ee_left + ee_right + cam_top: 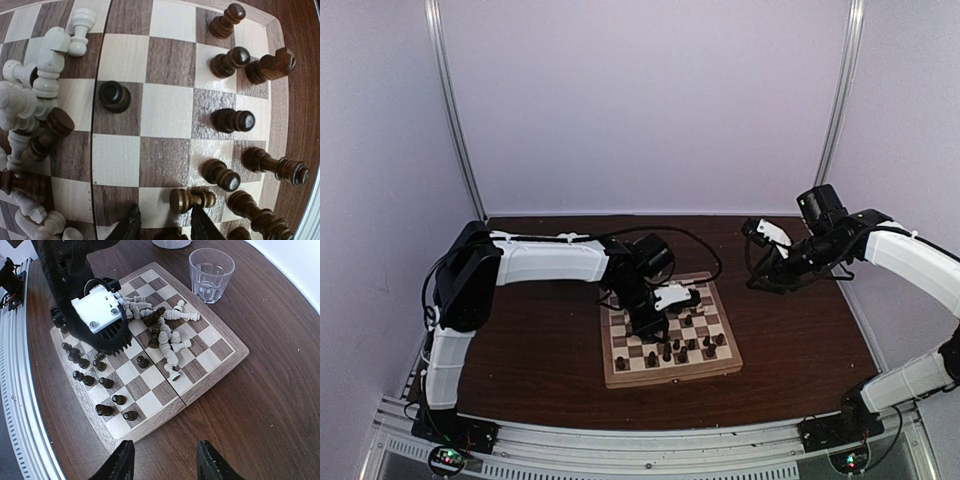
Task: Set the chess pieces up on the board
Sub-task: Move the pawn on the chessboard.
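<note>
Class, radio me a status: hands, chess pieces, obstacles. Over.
Left hand open over board. Right hand open, aside. White chess pieces heaped, unsorted. Glass beside board.

Overhead view, 2 wrist views, board [670, 376] shared

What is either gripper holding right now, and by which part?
Right gripper: nothing, open above the table. Left gripper: jaws apart by a dark pawn; a hold cannot be told.

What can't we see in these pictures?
Top view: which pieces are which; too small.
Top view: the board's middle; the left arm covers it.
Left wrist view: whether the left gripper holds anything; the bottom edge cuts it off.
Right wrist view: some board squares; the left arm covers them.
</note>
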Tool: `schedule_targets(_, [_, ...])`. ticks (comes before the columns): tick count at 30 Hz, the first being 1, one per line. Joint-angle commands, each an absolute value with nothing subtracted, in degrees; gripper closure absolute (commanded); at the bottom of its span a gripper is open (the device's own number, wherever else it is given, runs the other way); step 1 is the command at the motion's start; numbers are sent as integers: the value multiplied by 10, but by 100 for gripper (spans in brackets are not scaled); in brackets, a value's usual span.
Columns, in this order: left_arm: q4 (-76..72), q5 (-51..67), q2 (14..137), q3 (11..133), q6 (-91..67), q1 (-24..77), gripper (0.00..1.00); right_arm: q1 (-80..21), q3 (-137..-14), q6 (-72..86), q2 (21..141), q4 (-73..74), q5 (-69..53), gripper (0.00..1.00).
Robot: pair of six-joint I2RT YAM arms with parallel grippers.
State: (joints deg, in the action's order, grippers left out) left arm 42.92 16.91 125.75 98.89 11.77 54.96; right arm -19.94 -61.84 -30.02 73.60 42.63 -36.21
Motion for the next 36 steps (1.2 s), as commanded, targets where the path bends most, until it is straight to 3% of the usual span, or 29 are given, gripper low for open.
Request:
schedule_targets(1, [415,175,1272,985,92,538,64,-196,-615,-300,731,424,-370,56])
schedule_targets(11, [403,153,1260,984,55,521,67,-194,-614,-299,726,424,-370,56])
schedule_targets(36, [384,247,1236,973,19,533,67,-190,-606,-305,721,418,-364,56])
